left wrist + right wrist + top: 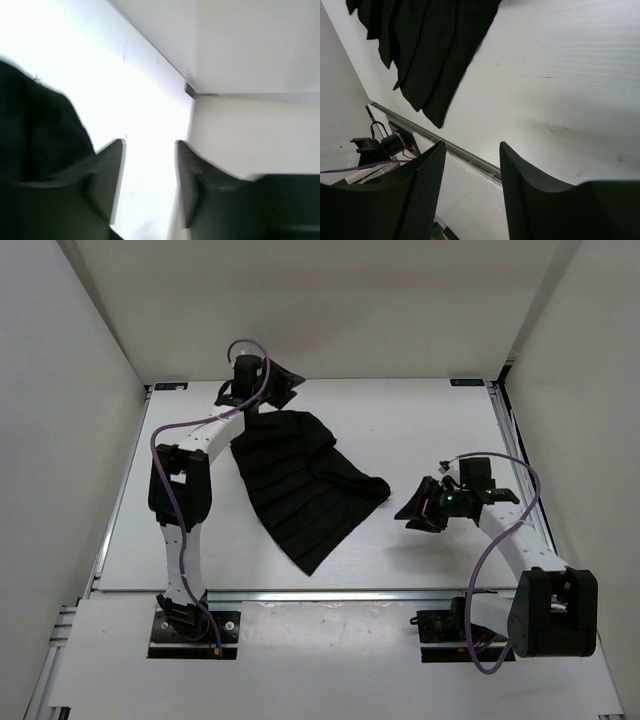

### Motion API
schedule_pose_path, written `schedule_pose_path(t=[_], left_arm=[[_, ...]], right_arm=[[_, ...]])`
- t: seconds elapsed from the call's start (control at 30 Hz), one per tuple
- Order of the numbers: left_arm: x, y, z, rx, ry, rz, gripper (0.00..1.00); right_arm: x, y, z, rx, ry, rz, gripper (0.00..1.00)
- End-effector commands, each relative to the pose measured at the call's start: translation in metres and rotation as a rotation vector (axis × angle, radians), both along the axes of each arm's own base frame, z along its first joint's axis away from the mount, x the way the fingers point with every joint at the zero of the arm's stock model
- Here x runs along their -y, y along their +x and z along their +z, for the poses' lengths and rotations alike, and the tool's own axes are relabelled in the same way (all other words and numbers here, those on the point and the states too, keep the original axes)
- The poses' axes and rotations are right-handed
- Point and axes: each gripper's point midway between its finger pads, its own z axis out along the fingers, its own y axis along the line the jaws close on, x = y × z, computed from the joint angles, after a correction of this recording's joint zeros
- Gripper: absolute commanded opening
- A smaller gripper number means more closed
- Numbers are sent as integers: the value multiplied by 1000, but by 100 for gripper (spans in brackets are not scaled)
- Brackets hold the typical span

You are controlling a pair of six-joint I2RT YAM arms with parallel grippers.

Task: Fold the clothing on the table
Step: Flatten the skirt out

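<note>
**Both tools released; black skirt lies left of the table's middle**

**Overhead view.** The black pleated skirt (300, 485) lies on the white table (420, 420), left of the middle. Its narrow end points to the far left corner and its wide hem spreads toward the near edge. A bunched fold of the fabric juts out to the right. The left tool (283, 388) sits at the far edge of the table, just beyond the skirt's narrow end. From here I cannot tell whether it touches the cloth. The right tool (418, 510) is over bare table to the right of the skirt, near the jutting fold but apart from it.

**Left wrist view.** The left tool (150, 150) is released: its two fingers stand apart, with only bright table (75, 55) showing in the gap. A dark mass of the skirt (35, 130) fills the left side of the view, outside the left finger and not between the jaws. Beyond it, the table runs to a small blue corner mark (189, 90) where the white walls (250, 40) meet.

**Right wrist view.** The right tool (472, 150) is also released, its fingers apart with nothing between them. The skirt (425, 45) lies at the upper left of this view, well clear of the fingertips, one pointed corner of the hem reaching toward the table's edge. Bare table (560, 75) fills the right side. A silver rail (420, 131) runs along the table's edge, and beyond it sits a black mount (375, 147) with a purple cable (360, 167).
</note>
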Motion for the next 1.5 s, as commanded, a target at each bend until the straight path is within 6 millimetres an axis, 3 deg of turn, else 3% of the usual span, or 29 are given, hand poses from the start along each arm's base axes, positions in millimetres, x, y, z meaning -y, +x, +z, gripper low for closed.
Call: schedule_pose_path(t=[0.0,0.03,0.13,0.23,0.33,0.43,0.5,0.53,0.63,0.7,0.73,0.87,1.03,1.17,1.23,1.4,1.47], left_arm=[[-19,-13,2,24,386,4,62],[-24,-18,-2,21,444,-4,68],[-26,-37,-9,20,496,-54,71],[-39,-76,-47,-41,686,-137,72],[-56,-99,-65,-64,868,-133,70],[-66,-115,-89,-95,990,-170,52],[-69,-117,-100,-102,1089,-210,31],[-69,-118,-115,-123,1157,-236,24],[-62,-113,-122,-122,1233,-288,13],[-59,-118,-142,-175,1282,-342,5],[-53,-121,-143,-188,1292,-368,0],[-46,-156,-171,-286,1337,-479,0],[-49,-230,-197,-406,1336,-639,0],[-34,-293,-195,-462,1146,-770,0],[-35,-313,-192,-479,1117,-787,0],[-37,-339,-178,-489,1060,-805,0],[-39,-345,-174,-502,1025,-790,0]], right_arm=[[2,3,11,54,49,-22,53],[2,4,11,66,50,-22,53],[2,3,7,42,65,-28,53],[-3,7,7,40,46,2,52],[-10,15,11,48,46,36,51],[-17,17,15,53,68,60,42],[-18,18,17,53,76,70,35],[-17,18,20,49,75,66,32],[-12,14,19,41,63,73,29],[-9,14,21,45,65,68,27],[-6,14,21,46,65,63,26],[6,18,25,61,65,24,30],[26,30,28,101,44,-19,42],[24,34,20,74,54,2,39],[16,33,14,48,57,31,34],[-8,29,-6,-31,43,110,23],[-15,30,-9,-60,40,137,12]])
